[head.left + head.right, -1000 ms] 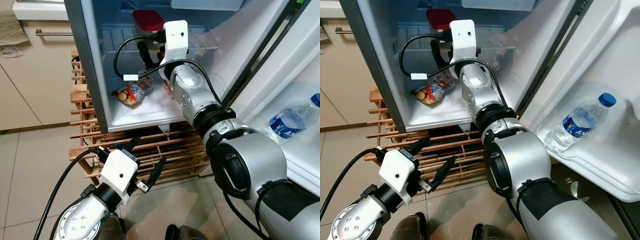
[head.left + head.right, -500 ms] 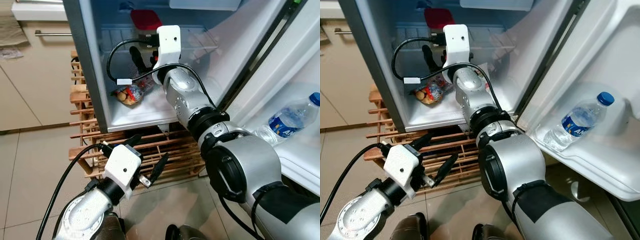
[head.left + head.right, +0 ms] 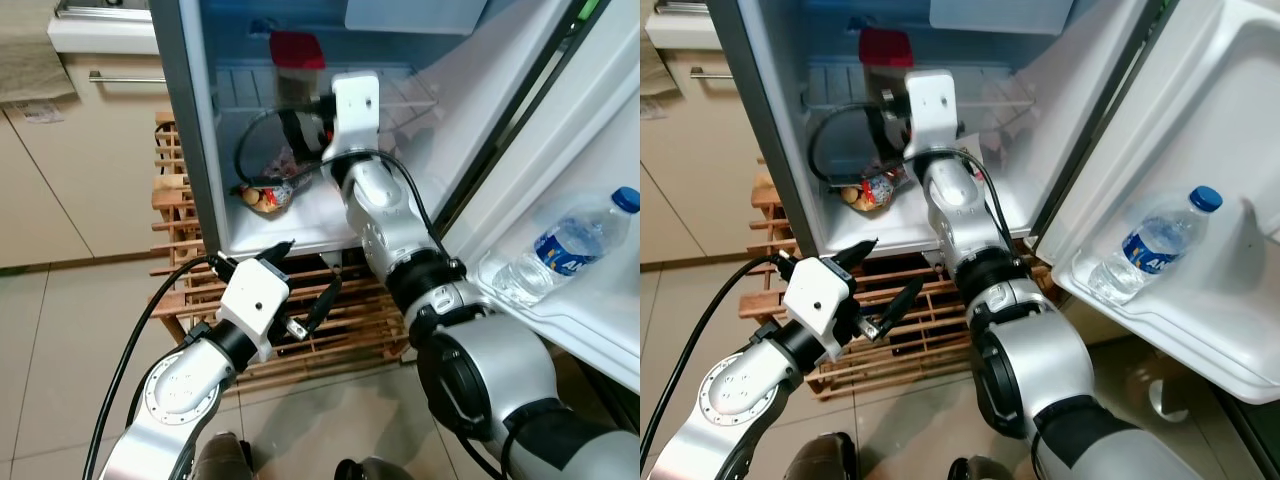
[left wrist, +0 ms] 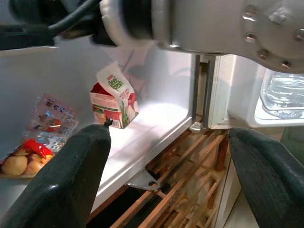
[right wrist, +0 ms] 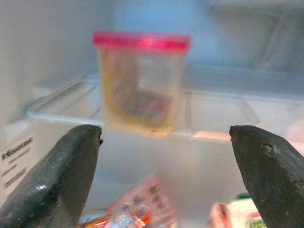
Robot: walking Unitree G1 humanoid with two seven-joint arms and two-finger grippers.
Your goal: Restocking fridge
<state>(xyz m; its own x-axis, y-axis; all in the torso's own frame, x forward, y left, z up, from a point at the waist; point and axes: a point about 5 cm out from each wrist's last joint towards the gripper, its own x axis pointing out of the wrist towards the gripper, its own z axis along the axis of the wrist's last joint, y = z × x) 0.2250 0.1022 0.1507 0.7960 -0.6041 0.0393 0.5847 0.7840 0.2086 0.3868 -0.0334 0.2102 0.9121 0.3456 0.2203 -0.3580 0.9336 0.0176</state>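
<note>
The fridge stands open. On its upper shelf sits a clear container with a red lid, also seen from the head. My right gripper is inside the fridge, open and empty, a short way in front of that container. On the fridge floor lie a snack bag and a small carton. My left gripper hangs open and empty just below the fridge's front edge. A water bottle lies in the door shelf.
A wooden slatted rack carries the fridge. The open fridge door stands to the right. Beige kitchen cabinets stand to the left, with tiled floor in front.
The camera has shifted. My left gripper has risen from in front of the rack to the fridge's lower edge. The right gripper stays inside the fridge, open.
</note>
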